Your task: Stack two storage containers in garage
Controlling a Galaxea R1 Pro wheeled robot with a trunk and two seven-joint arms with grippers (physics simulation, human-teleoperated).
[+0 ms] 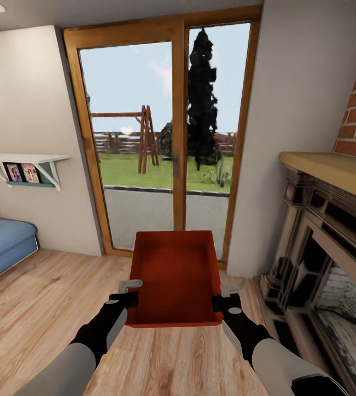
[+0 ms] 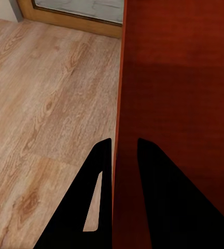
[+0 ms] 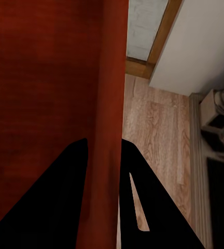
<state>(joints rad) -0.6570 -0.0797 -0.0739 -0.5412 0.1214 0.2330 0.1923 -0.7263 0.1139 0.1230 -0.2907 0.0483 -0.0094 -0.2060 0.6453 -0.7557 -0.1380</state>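
Red-orange rectangular open-top storage containers: one [image 1: 175, 278]
Black two-fingered pincers: two, left [image 1: 124, 300] and right [image 1: 225, 302]
Blue sofas: one [image 1: 2, 242]
White wall shelves: one [image 1: 21, 159]
Framed pictures on shelf: two [image 1: 22, 172]
Glazed wood-framed door panels: two [image 1: 170, 132]
Brick fireplaces: one [image 1: 332, 247]

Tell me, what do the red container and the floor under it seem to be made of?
The storage container looks like matte plastic: plain red-orange, smooth straight walls and no shine, though a render leaves this open. The floor looks like light wood planks, with visible grain and seams between boards. Both grippers clamp the container's side walls.
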